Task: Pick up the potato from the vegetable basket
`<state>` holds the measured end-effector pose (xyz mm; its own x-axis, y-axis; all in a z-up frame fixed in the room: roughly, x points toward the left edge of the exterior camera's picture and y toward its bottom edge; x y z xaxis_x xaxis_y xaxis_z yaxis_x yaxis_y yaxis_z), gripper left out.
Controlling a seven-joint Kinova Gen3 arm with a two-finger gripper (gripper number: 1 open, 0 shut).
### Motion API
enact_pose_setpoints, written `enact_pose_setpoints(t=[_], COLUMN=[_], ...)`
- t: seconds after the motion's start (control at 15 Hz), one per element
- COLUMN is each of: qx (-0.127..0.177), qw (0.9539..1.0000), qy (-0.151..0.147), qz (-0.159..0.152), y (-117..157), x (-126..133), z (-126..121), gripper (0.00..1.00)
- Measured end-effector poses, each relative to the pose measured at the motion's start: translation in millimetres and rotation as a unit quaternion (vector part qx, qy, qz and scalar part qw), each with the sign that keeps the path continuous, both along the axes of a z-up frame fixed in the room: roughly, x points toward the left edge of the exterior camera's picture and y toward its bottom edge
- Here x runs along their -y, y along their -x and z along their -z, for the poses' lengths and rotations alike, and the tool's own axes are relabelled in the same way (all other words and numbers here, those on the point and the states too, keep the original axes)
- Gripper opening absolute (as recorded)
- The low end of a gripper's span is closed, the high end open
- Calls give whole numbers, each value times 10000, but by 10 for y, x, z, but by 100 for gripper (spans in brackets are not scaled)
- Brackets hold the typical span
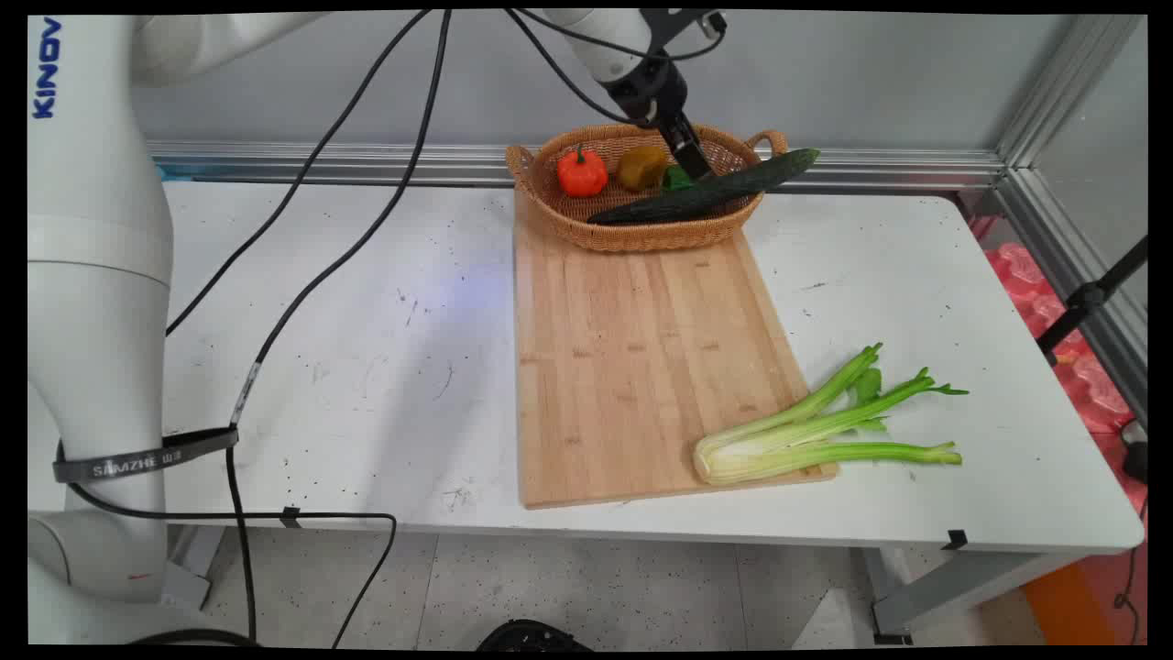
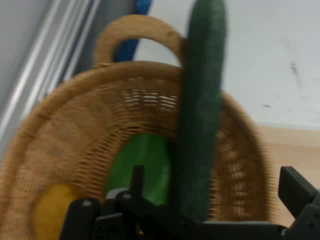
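Observation:
My gripper (image 1: 694, 163) hangs over the wicker basket (image 1: 641, 234) at the back of the table, right above a long dark green cucumber (image 1: 710, 191). The cucumber lies slantwise across the basket, its far end sticking out over the right rim. In the hand view the cucumber (image 2: 200, 115) runs up between the two fingers of the gripper (image 2: 215, 192), which stand well apart and clear of it. Inside the basket sit a red pepper (image 1: 582, 172), a yellow-brown one (image 1: 640, 167) and a green item (image 2: 142, 165) partly under the cucumber.
A bamboo cutting board (image 1: 623, 367) stretches from the basket to the table's near edge. A celery bunch (image 1: 816, 426) lies across the board's near right corner and onto the table. Black cables (image 1: 302, 302) hang over the left half.

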<state>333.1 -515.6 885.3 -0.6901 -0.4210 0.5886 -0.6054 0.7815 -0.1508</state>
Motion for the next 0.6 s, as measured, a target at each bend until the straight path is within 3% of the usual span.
enact_pose_setpoints(t=[0.6], qx=[57], qw=[9986], qy=[207], qz=[-487], y=[-351], x=[359], z=[207], gripper=[100])
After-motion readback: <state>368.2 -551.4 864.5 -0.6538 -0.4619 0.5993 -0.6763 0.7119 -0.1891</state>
